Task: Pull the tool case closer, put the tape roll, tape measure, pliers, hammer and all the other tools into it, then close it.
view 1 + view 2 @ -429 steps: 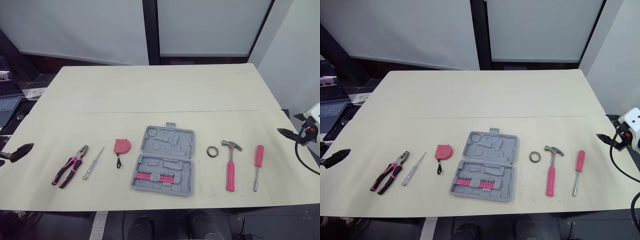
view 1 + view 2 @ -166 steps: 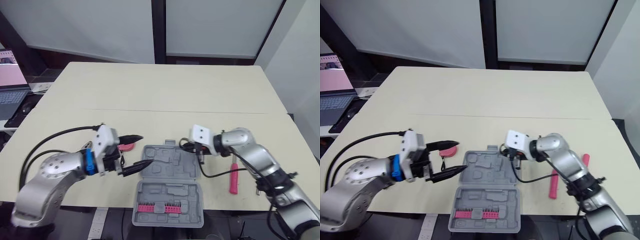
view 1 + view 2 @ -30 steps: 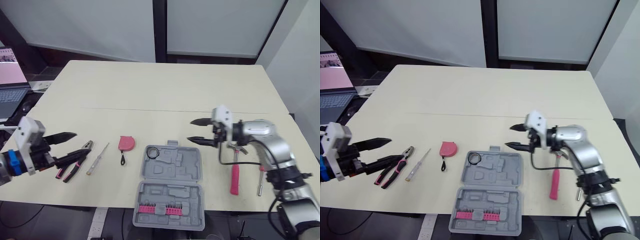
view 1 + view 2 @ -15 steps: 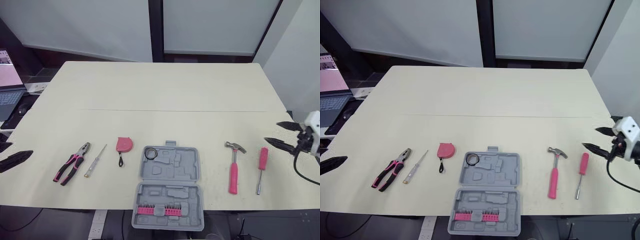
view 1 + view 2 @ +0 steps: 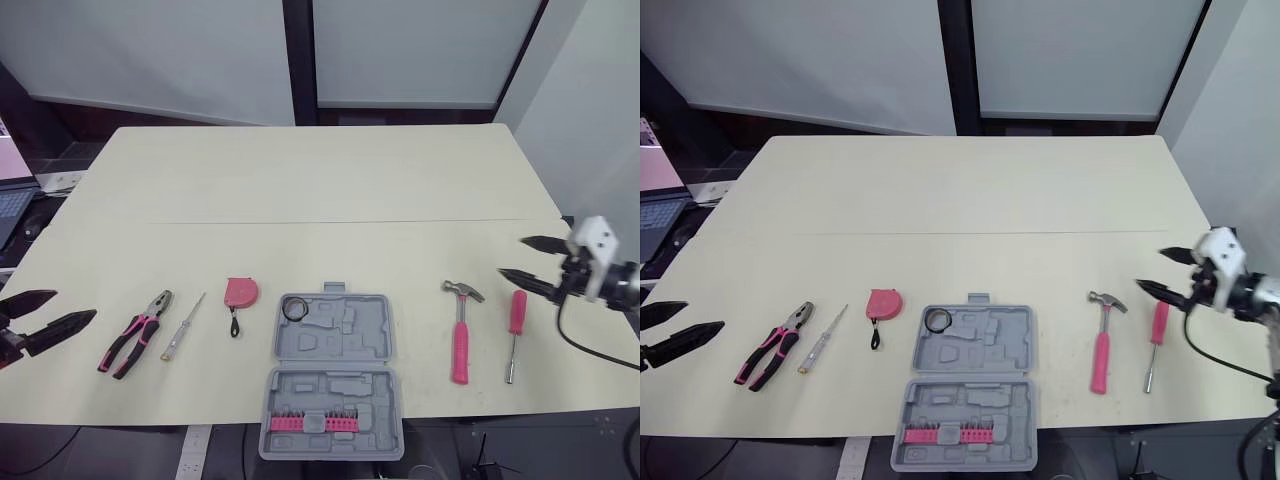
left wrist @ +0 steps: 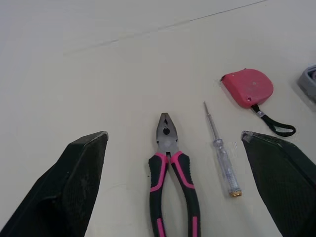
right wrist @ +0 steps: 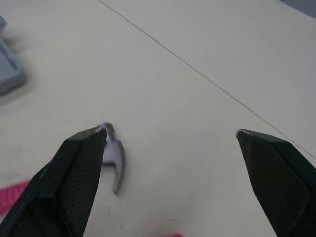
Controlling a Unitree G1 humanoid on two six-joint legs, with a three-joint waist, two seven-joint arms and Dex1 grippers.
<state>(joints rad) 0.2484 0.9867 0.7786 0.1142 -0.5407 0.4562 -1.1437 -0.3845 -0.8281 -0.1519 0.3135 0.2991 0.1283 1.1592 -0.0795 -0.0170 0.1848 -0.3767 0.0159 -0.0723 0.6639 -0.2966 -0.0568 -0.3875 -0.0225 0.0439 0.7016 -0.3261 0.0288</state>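
Grey tool case (image 5: 334, 370) lies open at lower centre, tape roll (image 5: 295, 308) in its upper-left corner. I see my left gripper (image 5: 75, 304) spread wide at the left edge near the pliers (image 5: 135, 332), right gripper (image 5: 511, 257) wide beside the screwdriver (image 5: 515, 320)

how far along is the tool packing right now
Done: the open grey plastic tool case sits at the near edge of the table with the small dark tape roll inside. In hand: nothing; left gripper and right gripper are open. Left: pink tape measure, pink-handled pliers, clear tester screwdriver, pink-handled hammer, pink screwdriver, then closing.
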